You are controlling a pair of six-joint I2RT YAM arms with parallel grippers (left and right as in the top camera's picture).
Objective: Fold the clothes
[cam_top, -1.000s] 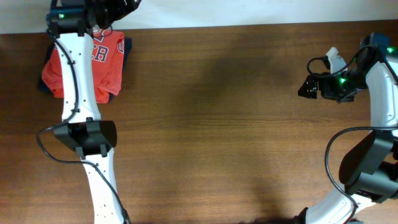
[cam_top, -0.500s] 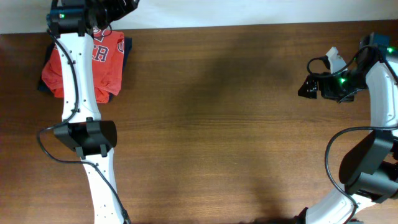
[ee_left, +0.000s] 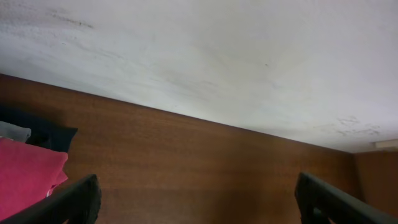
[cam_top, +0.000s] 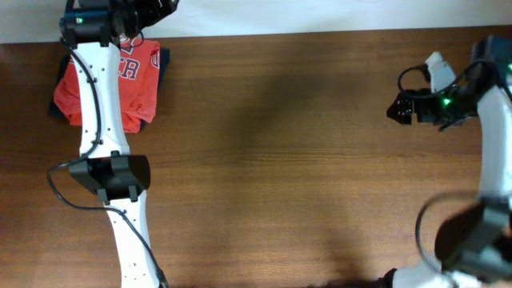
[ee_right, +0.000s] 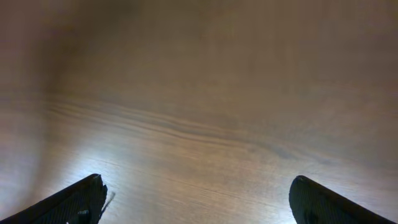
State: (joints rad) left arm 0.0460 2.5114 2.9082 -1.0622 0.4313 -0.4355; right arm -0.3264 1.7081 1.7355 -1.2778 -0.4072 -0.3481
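Looks like the shirt [cam_top: 142, 80] is folded, upper left; left gripper [cam_top: 149, 7] and right gripper [cam_top: 397, 108] gape empty, so I'd park them.

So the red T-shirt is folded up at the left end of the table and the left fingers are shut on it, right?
Not quite. The red T-shirt is folded up at the left end of the table, but the left fingers are open, not shut on it. The left wrist view shows them spread wide with bare wood between them and the shirt off to one side.
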